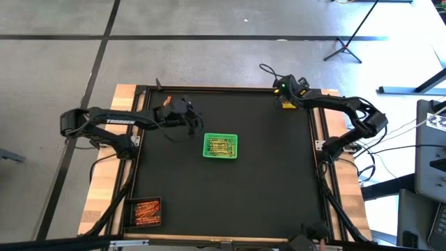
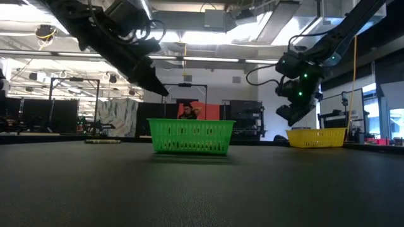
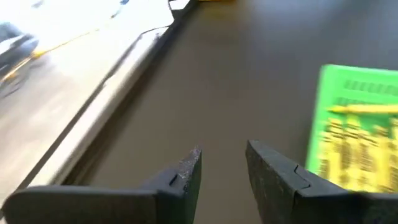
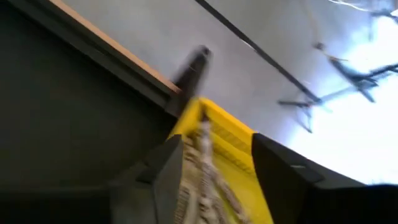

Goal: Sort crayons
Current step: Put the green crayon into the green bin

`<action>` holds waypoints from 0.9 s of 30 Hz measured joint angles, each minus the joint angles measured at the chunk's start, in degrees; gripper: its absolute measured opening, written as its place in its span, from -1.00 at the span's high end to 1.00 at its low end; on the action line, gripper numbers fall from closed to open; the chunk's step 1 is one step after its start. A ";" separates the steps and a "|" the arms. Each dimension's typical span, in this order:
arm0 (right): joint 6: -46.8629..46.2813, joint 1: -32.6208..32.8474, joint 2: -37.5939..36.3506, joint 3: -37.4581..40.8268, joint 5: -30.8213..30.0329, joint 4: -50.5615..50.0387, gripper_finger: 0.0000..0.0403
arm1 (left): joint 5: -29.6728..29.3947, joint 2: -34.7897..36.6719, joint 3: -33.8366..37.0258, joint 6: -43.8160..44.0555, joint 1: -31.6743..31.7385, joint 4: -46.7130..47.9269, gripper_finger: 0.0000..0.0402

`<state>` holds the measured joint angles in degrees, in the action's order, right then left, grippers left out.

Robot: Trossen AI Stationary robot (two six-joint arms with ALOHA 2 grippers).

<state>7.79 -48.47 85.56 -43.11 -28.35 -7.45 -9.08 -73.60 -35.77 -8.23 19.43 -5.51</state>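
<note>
A green mesh basket (image 1: 220,146) stands mid-table and holds several yellowish crayons (image 3: 348,149). My left gripper (image 3: 222,162) hovers open just left of it and a little farther back, above the mat, with nothing between its fingers. A yellow basket (image 1: 287,104) sits at the far right corner of the mat, with pale crayons (image 4: 200,180) lying in it. My right gripper (image 4: 214,165) hangs open just above this basket (image 2: 315,137), slanting down, and I see nothing held. A black basket (image 1: 146,211) at the near left holds orange and red crayons.
The black mat is bordered by a raised dark frame (image 1: 317,150) and wooden edging (image 1: 101,188). Cables run past the far right corner (image 1: 268,70). Bare mat lies between the three baskets.
</note>
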 joint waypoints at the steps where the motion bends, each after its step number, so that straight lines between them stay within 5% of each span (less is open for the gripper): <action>1: 0.02 0.11 -0.43 0.00 2.00 0.50 0.04 | -1.35 1.22 0.00 1.13 0.82 1.17 0.45; 6: 0.51 0.13 -2.92 0.00 18.06 5.43 -0.12 | -8.60 4.85 0.00 5.66 7.32 8.41 0.45; 12: 1.55 1.18 -2.68 1.04 36.66 15.92 -0.15 | -5.60 3.76 0.00 8.83 17.75 15.96 0.45; 20: 3.17 8.10 -2.58 4.07 42.97 33.41 -0.15 | 2.16 2.03 0.02 11.16 26.01 22.11 0.45; 27: 3.21 11.29 -2.58 4.07 41.89 33.97 -0.15 | 7.02 -1.86 0.02 12.07 30.62 24.08 0.45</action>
<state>11.00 -37.18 82.98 -39.05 13.54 26.51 -2.06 -75.46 -35.75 3.84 50.05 18.57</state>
